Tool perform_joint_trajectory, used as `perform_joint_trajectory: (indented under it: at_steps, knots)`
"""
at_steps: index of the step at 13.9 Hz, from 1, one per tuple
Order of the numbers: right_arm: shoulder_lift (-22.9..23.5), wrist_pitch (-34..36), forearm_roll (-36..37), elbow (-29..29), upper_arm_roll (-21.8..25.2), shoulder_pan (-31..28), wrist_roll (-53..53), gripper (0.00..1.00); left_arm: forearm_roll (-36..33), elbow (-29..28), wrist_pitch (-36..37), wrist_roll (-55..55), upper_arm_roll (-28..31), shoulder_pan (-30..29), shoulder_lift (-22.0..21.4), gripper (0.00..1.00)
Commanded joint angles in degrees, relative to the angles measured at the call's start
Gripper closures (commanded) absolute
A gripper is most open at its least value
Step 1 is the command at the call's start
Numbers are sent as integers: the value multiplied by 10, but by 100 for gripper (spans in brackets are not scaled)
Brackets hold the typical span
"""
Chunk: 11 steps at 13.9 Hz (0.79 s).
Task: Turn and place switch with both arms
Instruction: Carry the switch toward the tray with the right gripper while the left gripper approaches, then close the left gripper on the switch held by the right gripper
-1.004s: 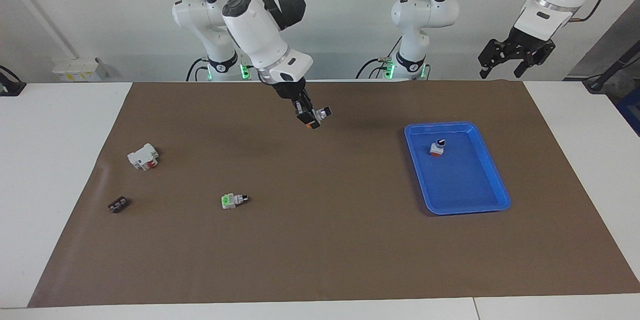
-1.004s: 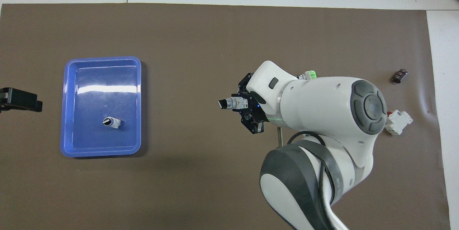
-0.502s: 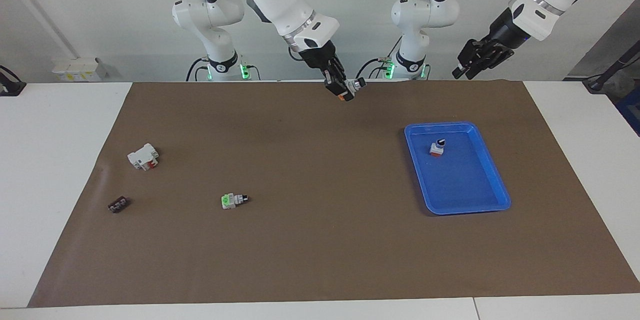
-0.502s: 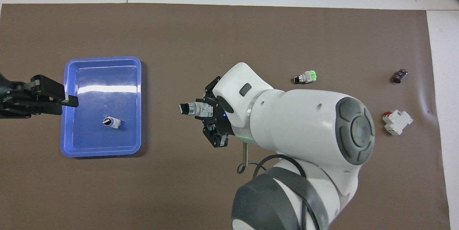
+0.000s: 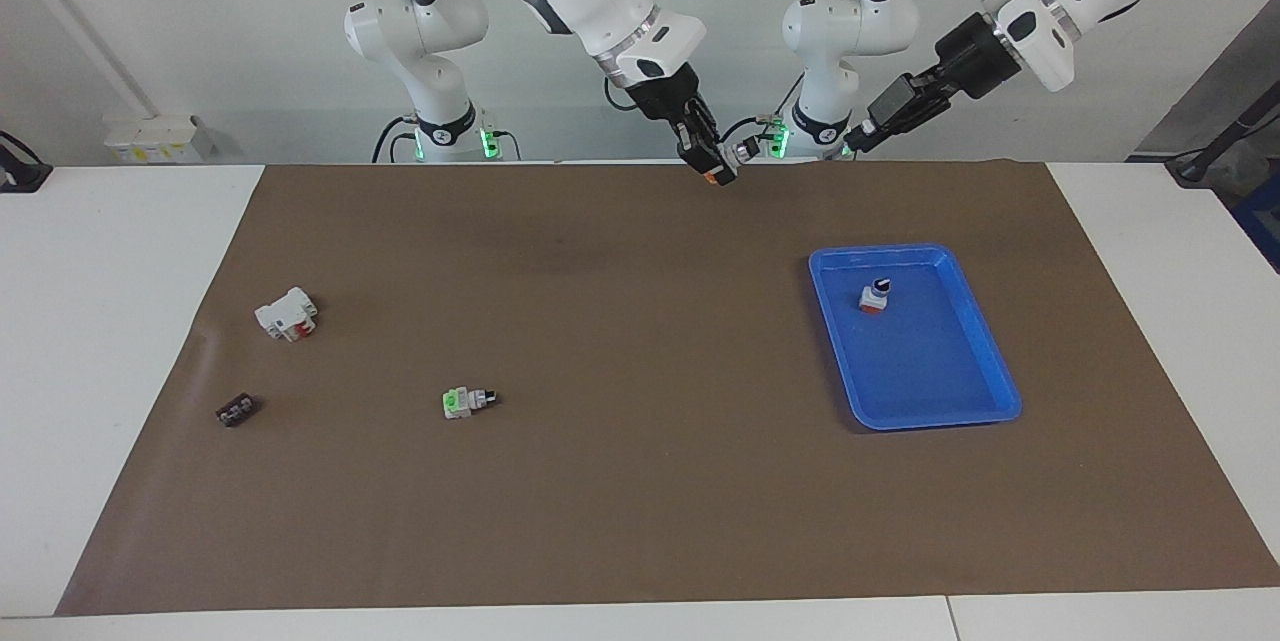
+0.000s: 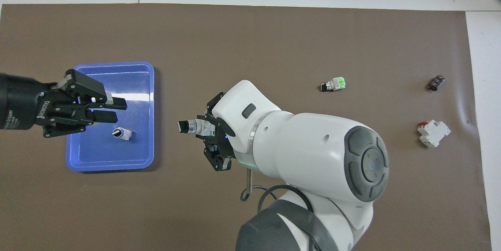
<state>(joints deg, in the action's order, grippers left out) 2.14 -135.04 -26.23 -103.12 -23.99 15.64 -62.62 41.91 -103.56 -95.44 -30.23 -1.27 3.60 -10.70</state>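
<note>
Facing view: the right gripper (image 5: 712,157) is raised over the mat (image 5: 640,481) at the robots' edge, its fingers clamped on the switch (image 5: 727,163); the orange base points down and the knob points toward the left gripper (image 5: 862,133). The left gripper is also raised, aimed at the switch but well apart from it, touching nothing. Whether its fingers are apart or together cannot be told here. The blue tray (image 5: 990,361) lies toward the left arm's end of the mat, with a second switch (image 5: 875,297) standing in it. A green-based switch (image 5: 462,402), a white block (image 5: 287,314) and a small dark part (image 5: 235,410) lie toward the right arm's end. Overhead view: the right gripper (image 6: 209,138) holds the switch (image 6: 192,126) level, knob toward the tray (image 6: 145,86). The left gripper (image 6: 113,110) is over the tray, fingers (image 6: 105,116) slightly apart with a narrow gap and nothing between them; the second switch (image 6: 122,133) shows just beside them in the tray.
</note>
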Motion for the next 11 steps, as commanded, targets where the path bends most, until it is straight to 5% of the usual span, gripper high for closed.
perform_joint_trajectory:
  at_steps: [1,11]
  knots:
    - [8,-5,-6,11,-4,-1,10,100,46,-72,-48,-10,-16,5,-48,59]
    - [8,-5,-7,16,-3,0,11,100,106,-132,-133,-14,-66,6,-73,55]
